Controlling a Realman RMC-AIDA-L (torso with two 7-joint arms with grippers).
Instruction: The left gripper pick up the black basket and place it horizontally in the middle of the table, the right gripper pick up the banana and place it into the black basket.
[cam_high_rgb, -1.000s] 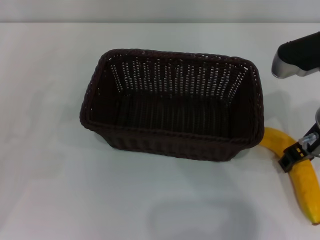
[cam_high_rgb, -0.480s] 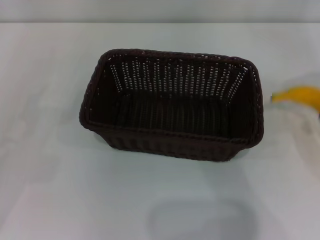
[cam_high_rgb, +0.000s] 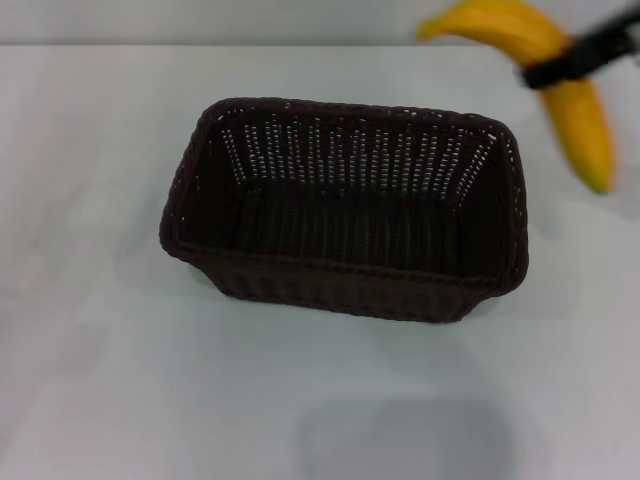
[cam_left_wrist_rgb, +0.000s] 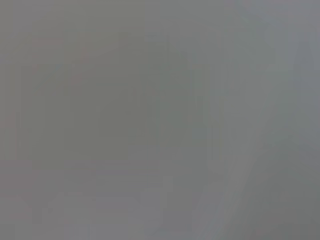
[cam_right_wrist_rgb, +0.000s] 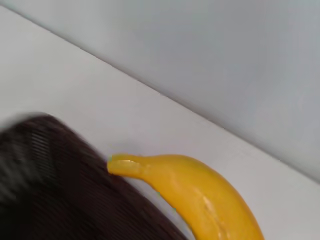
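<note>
The right gripper (cam_high_rgb: 578, 58), clamped around the banana (cam_high_rgb: 560, 60), holds it above the table (cam_high_rgb: 90, 350) beside the black basket's (cam_high_rgb: 345, 285) far right corner.

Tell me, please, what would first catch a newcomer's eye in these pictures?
First, the black basket, standing open and empty in the middle of the white table. Next, the yellow banana, clamped in the right gripper in the air beyond the basket's far right corner. The left gripper is out of sight.

The head camera looks down on the black basket (cam_high_rgb: 345, 210) from above; the right wrist camera sees closely the same basket (cam_right_wrist_rgb: 60, 185) and banana (cam_right_wrist_rgb: 195, 197).
</note>
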